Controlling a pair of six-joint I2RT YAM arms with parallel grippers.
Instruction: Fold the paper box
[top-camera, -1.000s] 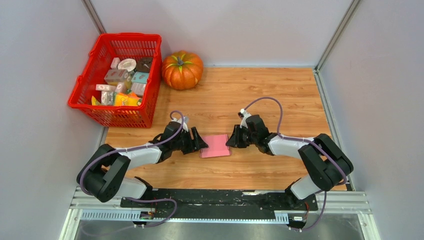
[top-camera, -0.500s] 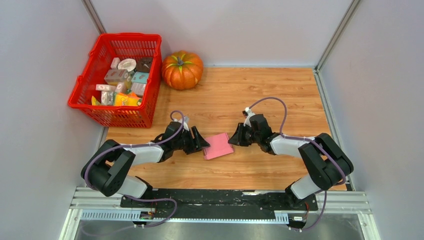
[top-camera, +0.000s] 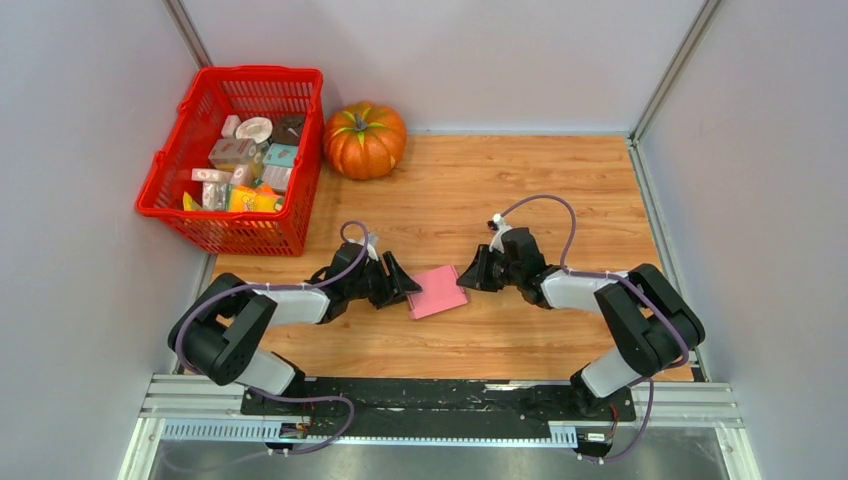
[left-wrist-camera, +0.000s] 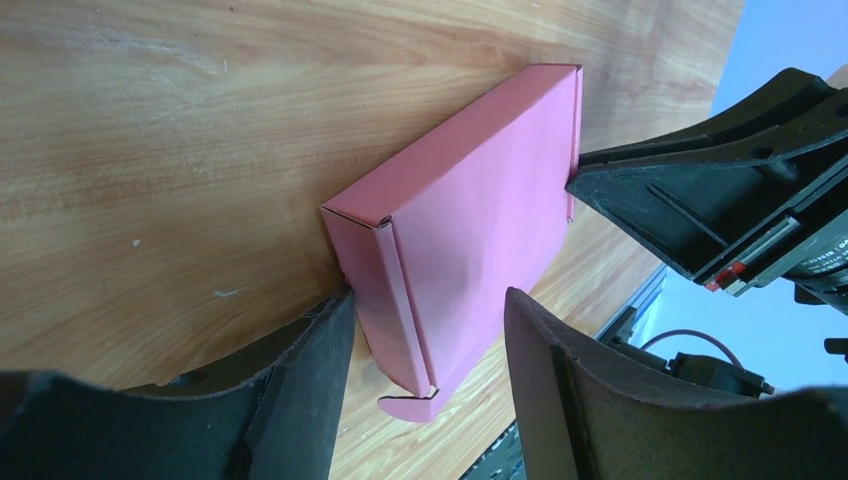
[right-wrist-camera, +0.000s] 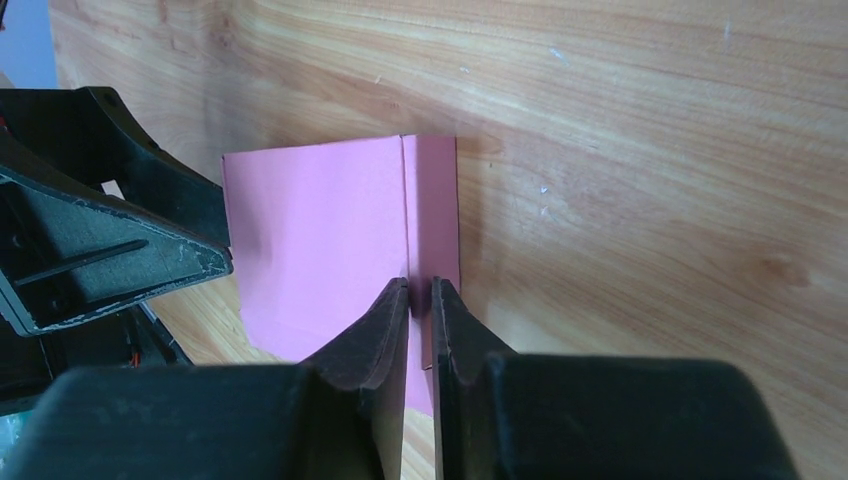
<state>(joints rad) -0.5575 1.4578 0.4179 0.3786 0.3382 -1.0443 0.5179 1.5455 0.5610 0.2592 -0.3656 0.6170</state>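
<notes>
Looking down, I see the box (top-camera: 437, 292) as a small pink card package, folded into a flat closed rectangle with crisp edges. One narrow side panel is creased down along its length and a small rounded tab pokes out at one corner. It lies on the table (top-camera: 500, 190), turned a little askew, midway between my two arms and touching both sets of fingers. My left arm reaches in low from the left with the left gripper (left-wrist-camera: 428, 300) spread wide. Its two fingers stand either side of the box's near end without squeezing it. My right arm comes in low from the opposite side. The right gripper (right-wrist-camera: 420, 290) is closed down to a thin slit, and seems nipped on the box's side panel, where pink card shows between its fingers.
</notes>
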